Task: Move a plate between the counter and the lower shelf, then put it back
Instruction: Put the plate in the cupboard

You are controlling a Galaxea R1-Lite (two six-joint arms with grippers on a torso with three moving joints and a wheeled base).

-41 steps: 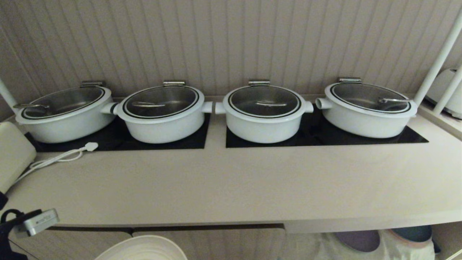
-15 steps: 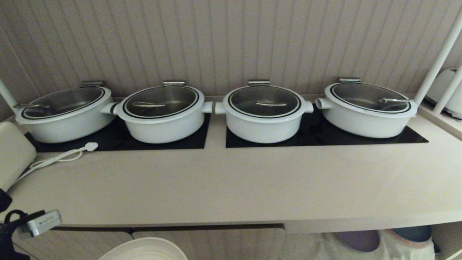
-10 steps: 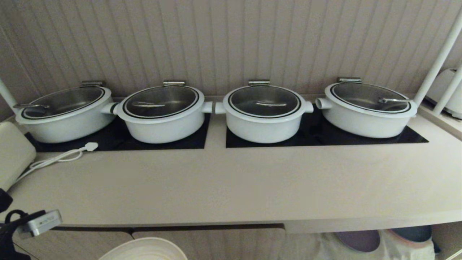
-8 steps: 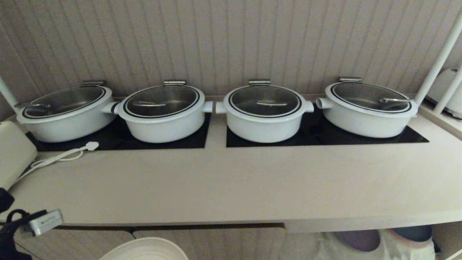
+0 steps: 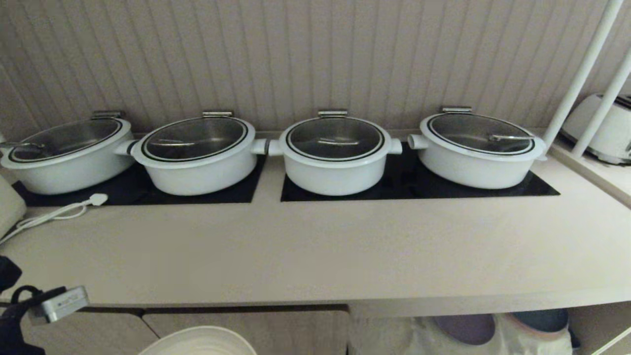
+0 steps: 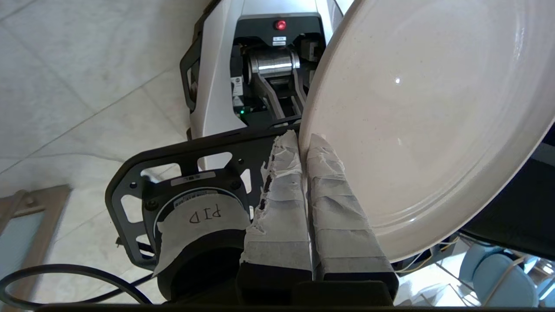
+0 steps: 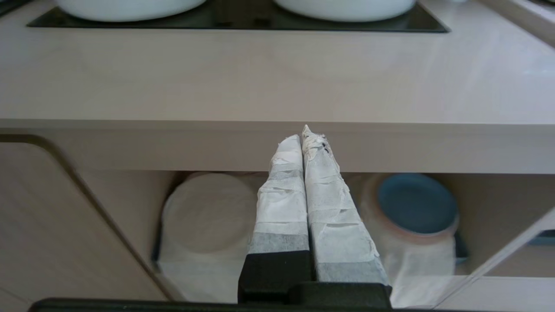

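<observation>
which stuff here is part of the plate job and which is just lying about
Job: plate, pinched at its rim by the left gripper; counter; lower shelf.
Lying about: four lidded pots, white cable, blue plate, toaster.

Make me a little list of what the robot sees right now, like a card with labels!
plate: cream, held by its rim in the left gripper, below the counter's front edge
left gripper: shut on the plate
right gripper: shut and empty, pointing at the counter edge
counter: long beige top, front part bare
pots: four white pots with glass lids in a row at the back
lower shelf: open space under the counter, white cloth on its floor
blue plate: sits in the lower shelf
</observation>
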